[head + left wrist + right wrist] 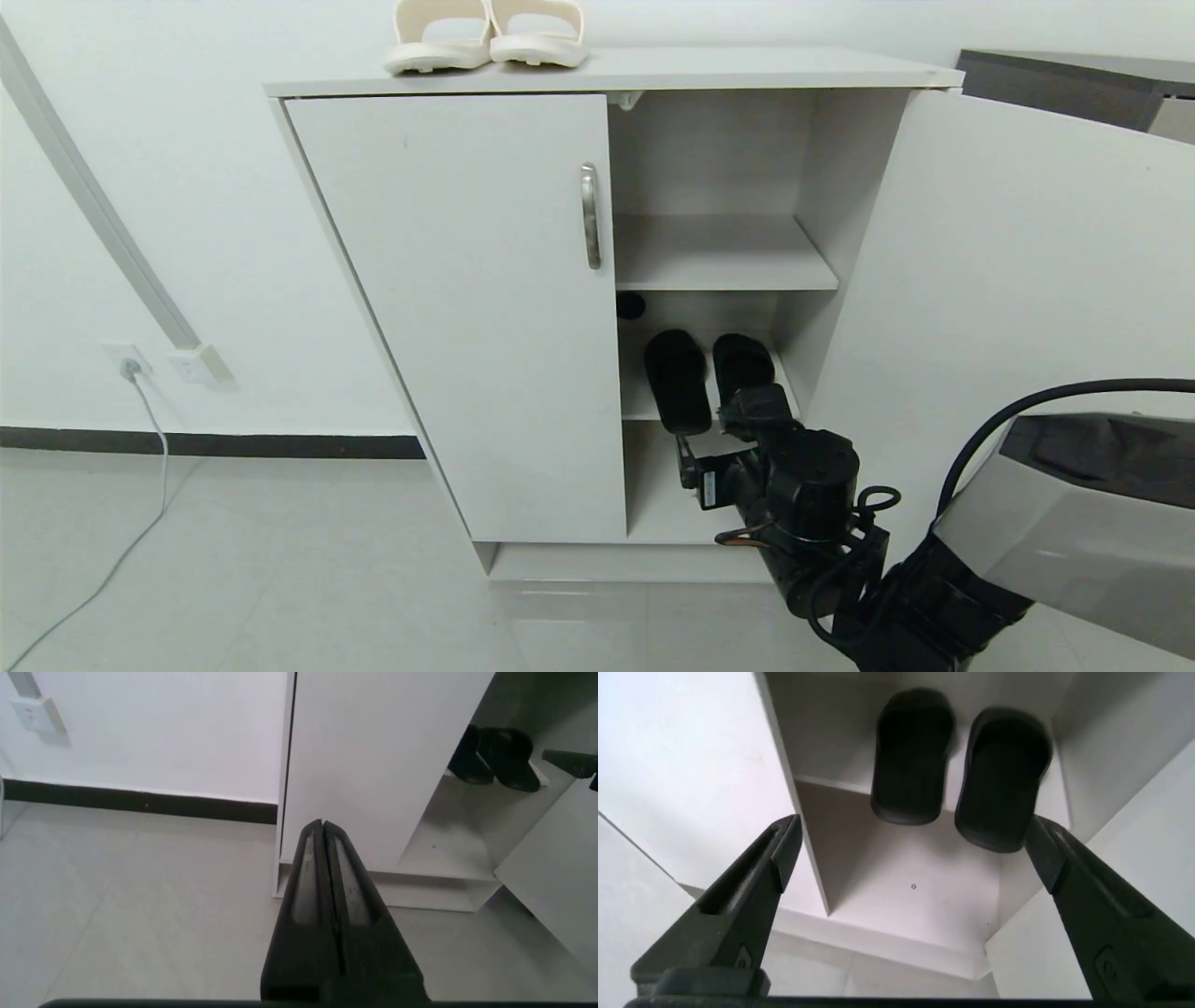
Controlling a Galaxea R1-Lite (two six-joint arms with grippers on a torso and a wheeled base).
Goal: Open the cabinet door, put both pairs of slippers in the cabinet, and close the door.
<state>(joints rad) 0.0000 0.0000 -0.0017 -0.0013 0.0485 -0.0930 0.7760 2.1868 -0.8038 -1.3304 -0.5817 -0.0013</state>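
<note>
My left fingers (304, 887) are pressed together, holding nothing, low over the floor (140, 905) and aimed at the foot of the cabinet (747, 67). The cream slippers (485, 37) sit side by side on the cabinet's top, at the upper middle of the head view above the closed door (448, 308). Their long axes run front to back, near ends at the front edge. The black slippers (677, 383) already lie on the middle shelf (639, 406) right of that door, long axes running inward, heels overhanging toward me. My right fingers (747, 896) are spread wide and empty just in front of them, apart from both. The upper shelf (728, 257) offers room. The open door (1008, 280) stands at the right. I judge the cream pair comes next, high above both my arms.
</note>
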